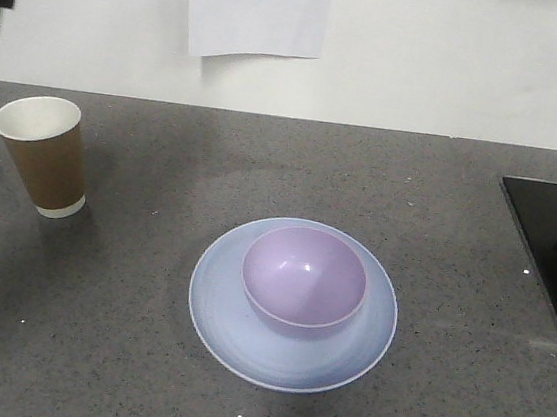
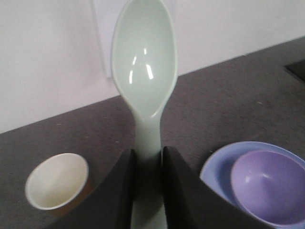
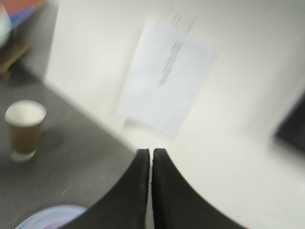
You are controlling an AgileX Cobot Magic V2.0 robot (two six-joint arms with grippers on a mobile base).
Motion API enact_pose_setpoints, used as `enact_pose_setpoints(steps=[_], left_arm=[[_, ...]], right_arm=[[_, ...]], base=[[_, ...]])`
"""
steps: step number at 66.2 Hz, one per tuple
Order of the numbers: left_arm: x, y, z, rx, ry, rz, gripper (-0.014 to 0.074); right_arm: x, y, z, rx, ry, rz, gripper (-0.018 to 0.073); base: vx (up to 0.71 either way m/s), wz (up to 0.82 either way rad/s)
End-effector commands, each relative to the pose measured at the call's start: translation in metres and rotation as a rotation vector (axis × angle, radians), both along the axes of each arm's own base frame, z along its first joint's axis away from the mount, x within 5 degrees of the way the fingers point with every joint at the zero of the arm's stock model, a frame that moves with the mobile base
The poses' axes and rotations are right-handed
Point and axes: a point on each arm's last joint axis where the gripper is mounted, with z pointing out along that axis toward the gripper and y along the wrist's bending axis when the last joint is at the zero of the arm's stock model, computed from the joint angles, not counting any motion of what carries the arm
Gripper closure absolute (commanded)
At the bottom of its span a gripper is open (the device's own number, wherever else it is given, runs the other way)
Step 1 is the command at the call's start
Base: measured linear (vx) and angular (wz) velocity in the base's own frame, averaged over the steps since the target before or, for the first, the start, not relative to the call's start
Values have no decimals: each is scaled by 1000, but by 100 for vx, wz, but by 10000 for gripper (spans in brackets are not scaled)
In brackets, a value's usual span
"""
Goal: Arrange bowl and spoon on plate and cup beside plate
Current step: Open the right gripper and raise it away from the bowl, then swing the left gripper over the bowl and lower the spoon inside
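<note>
In the front view, one plate (image 1: 293, 306) lies on the grey counter (image 1: 141, 354) near the middle of the frame, and one purple bowl (image 1: 304, 275) sits on it, shifted toward the plate's 12 o'clock edge. One paper cup (image 1: 42, 154) stands upright on the counter at about 10 o'clock from the plate, well apart from it. A sheet of paper (image 1: 257, 10) hangs on the wall at 12 o'clock, and a black cooktop (image 1: 556, 250) fills the 3 o'clock edge. A dark piece of the left gripper's jaws shows at the top left corner, and so does part of the spoon.

In the left wrist view, the left gripper (image 2: 147, 164) is clenched on the handle of the single spoon (image 2: 144, 57), jaws narrowly parted with the handle filling the gap. The spoon stands up toward 12 o'clock, scoop facing the camera, held in the air above the counter. Below, the cup sits at 8 o'clock and the bowl on the plate at 4 o'clock.

In the right wrist view, which is blurred, the right gripper (image 3: 151, 157) has its jaws pressed together on nothing, only a thin slit between them. The cup is at 9 o'clock, the plate's rim at 7 o'clock, the paper at 12 o'clock.
</note>
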Motion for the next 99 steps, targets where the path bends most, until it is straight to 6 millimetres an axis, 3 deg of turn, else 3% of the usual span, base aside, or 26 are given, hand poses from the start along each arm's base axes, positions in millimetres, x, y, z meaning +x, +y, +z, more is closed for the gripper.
enact_pose_setpoints(steps=[1, 4, 10, 13, 18, 30, 50, 62, 82, 99], left_arm=[[9, -20, 2, -79, -8, -135, 602], [19, -29, -6, -92, 28, -181, 602], [38, -47, -23, -129, 111, -255, 603], [46, -57, -35, -123, 159, -292, 603], [56, -72, -52, -102, 241, -335, 603], [70, -108, -81, 18, 435, -420, 603], [86, -158, -121, 194, 601, -457, 603], [90, -162, -132, 231, 615, -443, 603], [90, -162, -132, 231, 615, -443, 594], [90, -162, -132, 230, 616, -442, 494]], right_arm=[[-77, -27, 22, 81, -220, -70, 568], [-118, -41, 23, 116, -305, -89, 566], [-167, -59, 11, 180, -382, -136, 564], [-185, -66, 0, 211, -392, -166, 564], [-193, -74, -23, 220, -360, -227, 564], [-188, -83, -70, 232, -298, -338, 564], [-166, -82, -100, 186, -178, -397, 564], [-163, -83, -100, 164, -180, -420, 564], [-163, -84, -101, 166, -178, -421, 564], [-163, -84, -102, 163, -167, -424, 564]], base=[[0, 0], [0, 0], [0, 0], [0, 0], [0, 0], [0, 0], [0, 0], [0, 0], [0, 0], [0, 0]])
